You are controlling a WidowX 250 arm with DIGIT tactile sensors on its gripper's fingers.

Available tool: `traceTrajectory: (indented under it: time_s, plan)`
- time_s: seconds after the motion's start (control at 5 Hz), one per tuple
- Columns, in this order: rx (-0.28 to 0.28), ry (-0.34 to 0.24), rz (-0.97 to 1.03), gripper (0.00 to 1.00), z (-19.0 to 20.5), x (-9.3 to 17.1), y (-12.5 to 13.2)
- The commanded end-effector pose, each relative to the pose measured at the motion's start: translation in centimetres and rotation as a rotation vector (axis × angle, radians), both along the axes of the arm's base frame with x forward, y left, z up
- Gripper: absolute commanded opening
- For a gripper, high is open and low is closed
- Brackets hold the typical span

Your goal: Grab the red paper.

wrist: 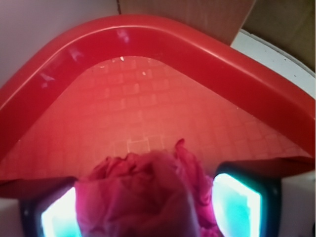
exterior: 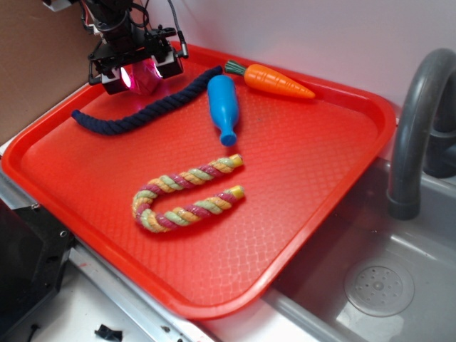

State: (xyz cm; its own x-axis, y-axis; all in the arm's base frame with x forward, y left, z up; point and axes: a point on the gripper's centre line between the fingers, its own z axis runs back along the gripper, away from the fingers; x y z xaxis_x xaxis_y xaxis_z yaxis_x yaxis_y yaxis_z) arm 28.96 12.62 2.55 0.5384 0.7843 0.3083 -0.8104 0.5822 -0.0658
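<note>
Black robot gripper (exterior: 140,77) sits at the far-left corner of the large red plastic tray (exterior: 299,214), open around the small wrinkled pinkish-red paper ball (exterior: 146,80). In the exterior view the ball shows between the two lit finger pads (exterior: 168,67), glowing pink. Whether it is lifted off the tray floor or resting on it: can't tell.

Wrist view: paper ball (wrist: 143,197) fills the lower centre, between the two open glowing pads (wrist: 238,203), not yet gripped. Curved tray rim (wrist: 163,34) and gridded floor lie beyond it.

Just right of the gripper, a dark navy twisted rope (exterior: 139,114) lies diagonally across the back of the tray, its far end near the top of a blue plastic bottle (exterior: 224,108) lying on its side, neck toward the camera.

Nearer the camera, a multicoloured pastel braided rope toy bent into a U (exterior: 185,196) lies mid-tray, well apart from the gripper.

Orange plastic carrot with a green top (exterior: 274,80) lies by the back rim, just right of the bottle.

Far right, off the tray: grey curved faucet (exterior: 413,128) over a grey sink basin (exterior: 377,285).
</note>
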Motion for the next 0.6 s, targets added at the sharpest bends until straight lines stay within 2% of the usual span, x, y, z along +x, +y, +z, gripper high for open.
traceTrajectory:
  time_s: [0.0,0.2,0.4]
  plan:
    - [0.047,-0.042,0.057,0.0,3.0,-0.2,0.4]
    - [0.04,0.007,0.051,0.0,6.7,-1.0,-0.3]
    - [-0.037,0.045,-0.144,0.0,11.6,-2.4,-3.1]
